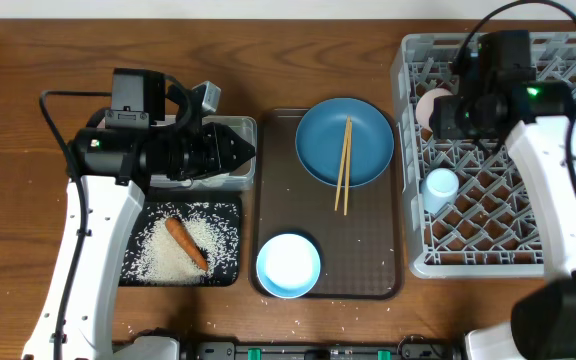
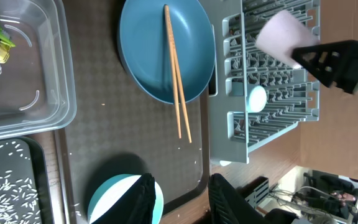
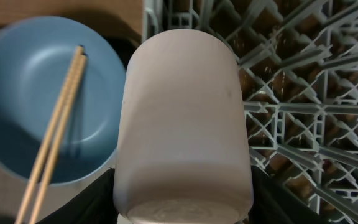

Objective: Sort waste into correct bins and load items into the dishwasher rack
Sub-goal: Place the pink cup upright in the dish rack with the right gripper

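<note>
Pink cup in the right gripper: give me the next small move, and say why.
Probably lower it straight down onto the pegs, then release. The right gripper holds the pink cup above the dishwasher rack, just inside its left edge, and the light blue cup already sits in that rack.
</note>
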